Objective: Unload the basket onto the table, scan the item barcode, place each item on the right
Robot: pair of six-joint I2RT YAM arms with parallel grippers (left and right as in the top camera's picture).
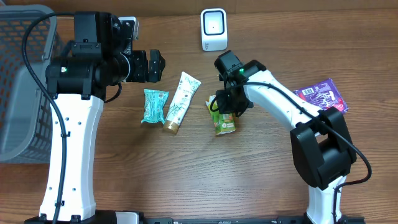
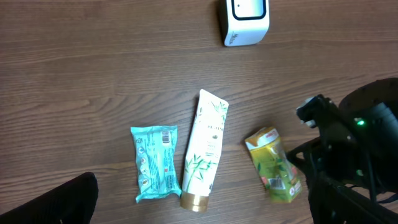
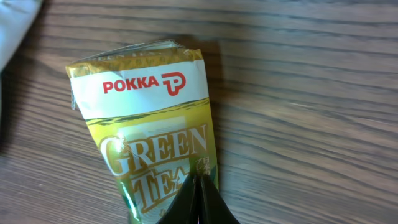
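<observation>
The green tea carton (image 1: 225, 122) (yellow-green, Pokka-branded) is lying flat, well below the upright white scanner (image 1: 214, 29).

Even, bright light w/ no glare, faint shadow beside tea carton (image 3: 149, 124); rt-wrist close-up slightly soft, others sharp.

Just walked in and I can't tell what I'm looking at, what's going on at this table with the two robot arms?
The right arm's pincer is shut, its tips over a Pokka green tea carton lying on the table; whether it touches the carton is unclear. The left pincer is open and empty, above the table's far left. A teal packet and a white tube lie beside the carton. The white scanner stands farther back, well apart from the carton.
</observation>
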